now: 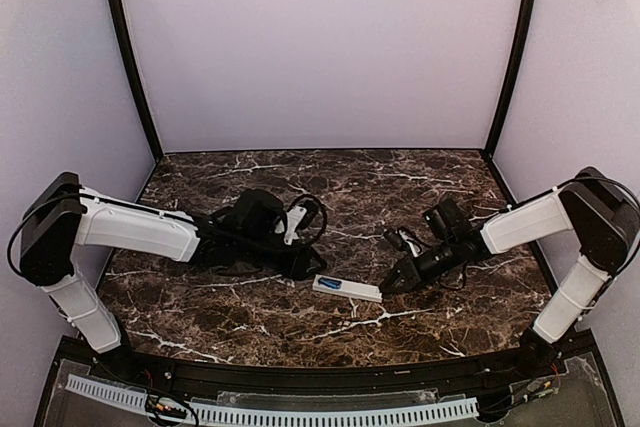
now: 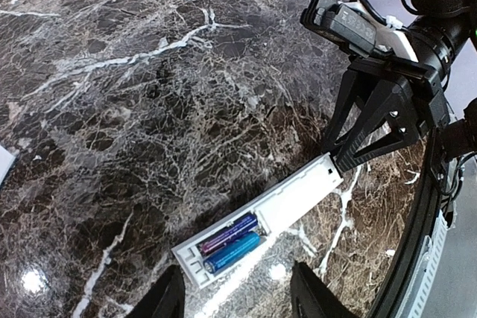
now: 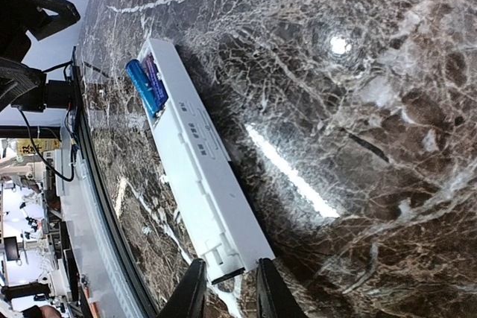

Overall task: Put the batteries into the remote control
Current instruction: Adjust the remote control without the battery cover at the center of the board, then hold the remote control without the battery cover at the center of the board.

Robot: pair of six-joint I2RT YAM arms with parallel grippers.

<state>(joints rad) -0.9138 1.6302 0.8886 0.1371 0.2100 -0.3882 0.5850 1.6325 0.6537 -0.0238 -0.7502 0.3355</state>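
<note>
Lavender walls (image 1: 320,47) close in a dark marble desk (image 1: 400,197) veined with white. From above, the remote control (image 1: 347,288) lies flat towards the near edge, between the two arms. The left pincer (image 1: 308,269) sits just beside its left end and the right pincer (image 1: 390,287) is at its right end. A speck of blue, the batteries (image 1: 330,284), shows near the left end.

From the left wrist, the remote control (image 2: 298,195) runs diagonally away across the marble. Its open compartment is at the nearer end, and the batteries (image 2: 231,242) lie inside it side by side, one purplish and one blue. The left pincer (image 2: 238,297) is spread wide. Its two dark fingers (image 2: 160,299) stand either side of that end, with clear gaps and nothing gripped between them. At the far end, the right pincer (image 2: 339,161) comes down with its tips meeting the white casing.

From the right wrist, the remote control (image 3: 201,161) stretches away, the batteries (image 3: 147,83) in the far end. The right pincer (image 3: 229,288) is pinching the near end, with a finger (image 3: 192,292) against each long side.
</note>
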